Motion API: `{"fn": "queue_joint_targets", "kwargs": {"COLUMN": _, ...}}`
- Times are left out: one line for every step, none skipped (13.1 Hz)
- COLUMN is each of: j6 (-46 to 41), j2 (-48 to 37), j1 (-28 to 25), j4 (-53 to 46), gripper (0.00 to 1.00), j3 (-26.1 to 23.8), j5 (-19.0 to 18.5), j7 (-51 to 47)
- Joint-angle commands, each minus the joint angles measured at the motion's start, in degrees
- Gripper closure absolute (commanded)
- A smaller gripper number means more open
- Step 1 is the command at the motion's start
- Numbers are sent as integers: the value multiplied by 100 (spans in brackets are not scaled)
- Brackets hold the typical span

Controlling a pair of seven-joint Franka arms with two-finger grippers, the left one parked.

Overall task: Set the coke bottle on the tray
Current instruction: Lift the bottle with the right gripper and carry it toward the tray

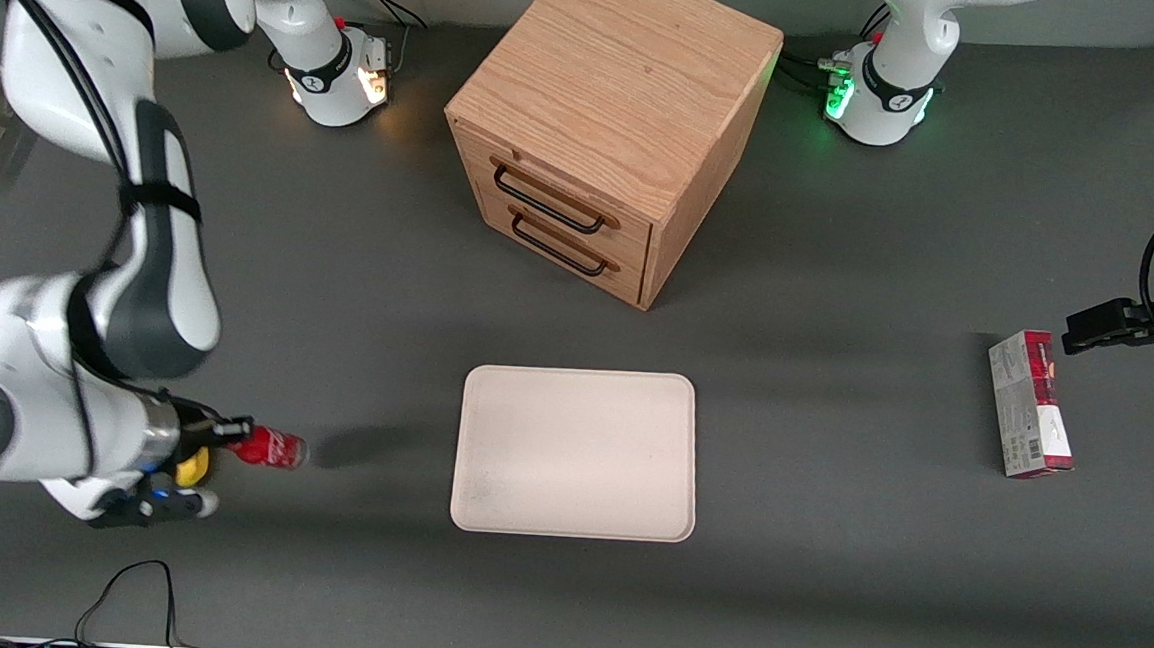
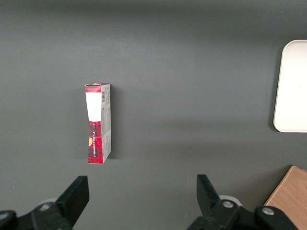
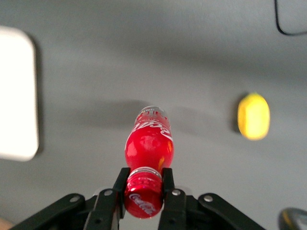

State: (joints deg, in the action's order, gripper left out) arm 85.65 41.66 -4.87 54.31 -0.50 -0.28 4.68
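1. Fingers (image 3: pixel 168 189): we log the two black fingers closed narrowly on the red cap of the coke bottle (image 3: pixel 148 146), one pad on each side of the cap.
2. Gripper (image 1: pixel 230 433): we find it at the working arm's end of the table, at about 9 o'clock from the tray (image 1: pixel 577 451) on the front view's face, with bare grey table (image 1: pixel 822 579) between them.
3. Coke bottle, further: red body, white script on the label, clear base. In the front view it sticks out sideways from the gripper, base toward the tray, and a dark shadow lies on the table at its 3 o'clock. From the wrist view we see it hanging from the cap, base end toward the table; we cannot tell whether the base touches the table.
4. Tray: cream, rectangular, rounded corners, low rim, lying flat and bare. It sits nearer the front camera than the wooden drawer cabinet (image 1: pixel 610 116), at the cabinet's 6 o'clock.
5. Wooden drawer cabinet: two drawers with dark handles, both shut.
6. Yellow object (image 3: pixel 253 116): small, oval, lying on the table just beside the gripper, partly hidden under it in the front view.
7. Red-and-white carton box (image 1: pixel 1030 404): lying flat toward the parked arm's end of the table, well apart from the tray.
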Motion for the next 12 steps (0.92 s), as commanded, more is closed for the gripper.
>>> {"fn": "queue_joint_targets", "kwargs": {"j6": -453, "j2": -1200, "j1": 134, "j4": 901, "gripper": 100, "j3": 33, "j5": -42, "j7": 620}}
{"fn": "queue_joint_targets", "kwargs": {"j6": -314, "j2": -1709, "j1": 170, "j4": 1523, "gripper": 100, "j3": 33, "j5": -42, "j7": 639}}
{"fn": "queue_joint_targets", "kwargs": {"j6": 18, "j2": -2236, "j1": 170, "j4": 2182, "gripper": 100, "j3": 33, "j5": -42, "j7": 648}}
{"fn": "queue_joint_targets", "kwargs": {"j6": 274, "j2": -2659, "j1": 170, "j4": 2754, "gripper": 100, "j3": 33, "j5": -51, "j7": 657}}
{"fn": "queue_joint_targets", "kwargs": {"j6": 407, "j2": -2864, "j1": 170, "j4": 3030, "gripper": 100, "j3": 33, "j5": -51, "j7": 657}}
{"fn": "queue_joint_targets", "kwargs": {"j6": 400, "j2": -2909, "j1": 170, "j4": 3067, "gripper": 100, "j3": 33, "j5": -51, "j7": 657}}
{"fn": "queue_joint_targets", "kwargs": {"j6": 391, "j2": -2918, "j1": 153, "j4": 3068, "gripper": 100, "j3": 15, "j5": -51, "j7": 648}}
{"fn": "queue_joint_targets", "kwargs": {"j6": 382, "j2": -2892, "j1": 127, "j4": 3033, "gripper": 100, "j3": -28, "j5": -42, "j7": 561}}
{"fn": "queue_joint_targets", "kwargs": {"j6": 382, "j2": -2822, "j1": 92, "j4": 2946, "gripper": 100, "j3": -72, "j5": -42, "j7": 464}}
{"fn": "queue_joint_targets", "kwargs": {"j6": 382, "j2": -2674, "j1": -39, "j4": 2753, "gripper": 100, "j3": -194, "j5": -51, "j7": 142}}
{"fn": "queue_joint_targets", "kwargs": {"j6": 356, "j2": -2376, "j1": -197, "j4": 2395, "gripper": 100, "j3": -239, "j5": -77, "j7": -227}}
{"fn": "queue_joint_targets", "kwargs": {"j6": 312, "j2": -2008, "j1": -408, "j4": 1921, "gripper": 100, "j3": -266, "j5": -86, "j7": -588}}
